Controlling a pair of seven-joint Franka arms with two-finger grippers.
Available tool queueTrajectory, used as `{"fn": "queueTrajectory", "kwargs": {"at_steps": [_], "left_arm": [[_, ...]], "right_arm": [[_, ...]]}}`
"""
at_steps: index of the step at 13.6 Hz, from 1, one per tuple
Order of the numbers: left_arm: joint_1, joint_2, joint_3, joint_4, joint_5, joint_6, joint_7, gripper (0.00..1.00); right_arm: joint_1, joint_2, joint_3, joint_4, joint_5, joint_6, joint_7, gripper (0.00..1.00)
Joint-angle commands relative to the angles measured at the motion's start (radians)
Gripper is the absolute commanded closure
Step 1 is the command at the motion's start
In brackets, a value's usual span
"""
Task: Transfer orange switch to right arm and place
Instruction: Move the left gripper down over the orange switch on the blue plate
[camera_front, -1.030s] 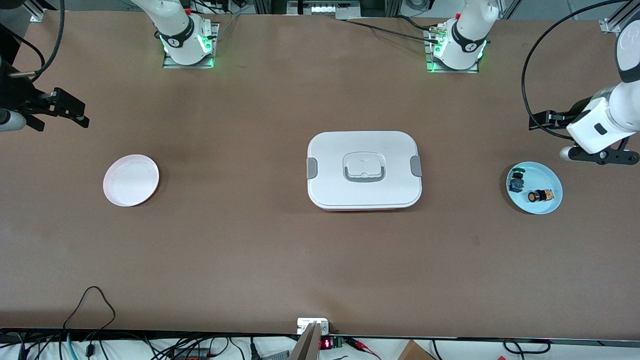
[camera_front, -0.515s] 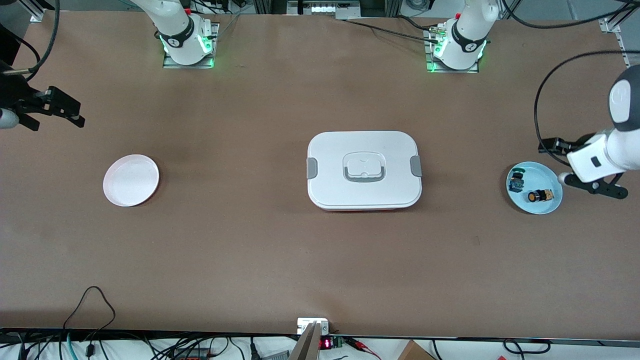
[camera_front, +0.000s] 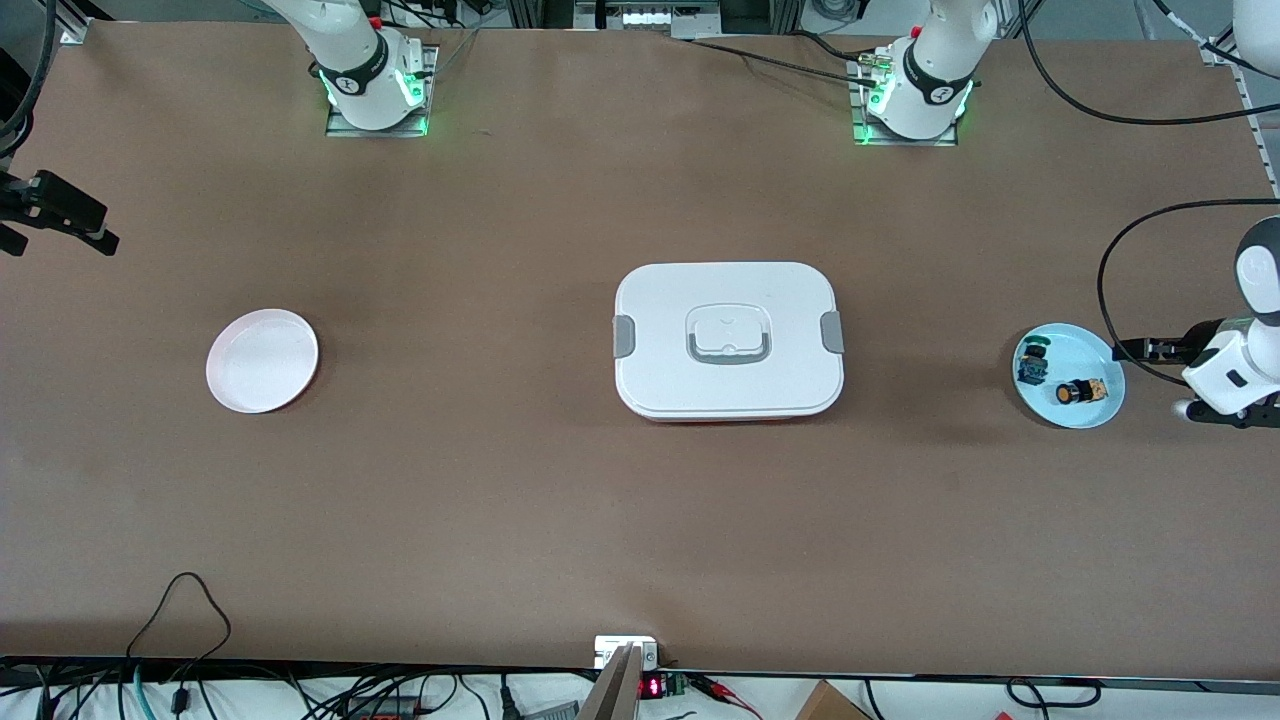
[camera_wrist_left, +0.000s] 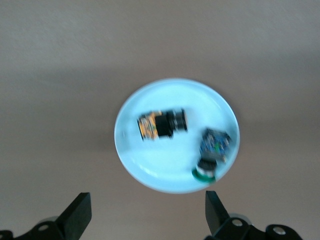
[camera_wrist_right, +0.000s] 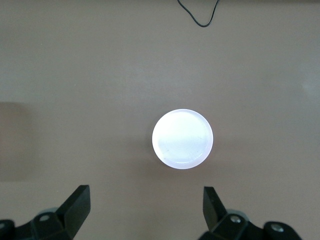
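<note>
A brown table (camera_front: 520, 500) fills the front view, and at its middle sits a white lidded box (camera_front: 728, 340) with grey clips at both ends and a grey handle on the lid. Toward the right arm's end of the table lies a white plate (camera_front: 262, 360), bare (the right wrist view shows it from above as a plain pale disc (camera_wrist_right: 182, 139)). Toward the left arm's end lies a light blue plate (camera_front: 1090, 352), and on it rests the orange switch (camera_front: 1082, 391), lying on its side with its round orange cap facing the front camera's side and its tan block toward the left arm's end. On the same plate, just beside it and apart from it, lies a small blue-and-green switch (camera_front: 1033, 363). The left gripper (camera_wrist_left: 148, 216) hangs over the table at the edge of the blue plate, its fingers spread wide with nothing between them. The right gripper (camera_wrist_right: 146, 207) hangs over the table's edge at its own end, well apart from the white plate, fingers likewise spread wide and holding nothing.
</note>
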Motion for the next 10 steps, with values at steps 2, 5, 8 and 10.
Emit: {"fn": "queueTrajectory", "kwargs": {"at_steps": [2,5,8,10], "left_arm": [[0.033,-0.021,-0.016,-0.198,0.007,0.348,-0.069,0.00],[0.038,0.031,-0.018,-0.249,0.007,0.530,-0.042,0.00],[0.039,0.074,-0.024,-0.235,0.001,0.534,-0.034,0.00],[0.039,0.077,-0.025,-0.234,-0.069,0.534,-0.031,0.00]], "right_arm": [[0.003,0.007,0.007,0.014,-0.003,-0.014,-0.006,0.00],[0.010,0.007,0.008,0.014,-0.003,-0.014,-0.005,0.00],[0.010,0.014,0.010,0.014,-0.004,-0.006,-0.002,0.00],[0.007,0.016,0.010,0.014,-0.011,-0.001,-0.002,0.00]]}}
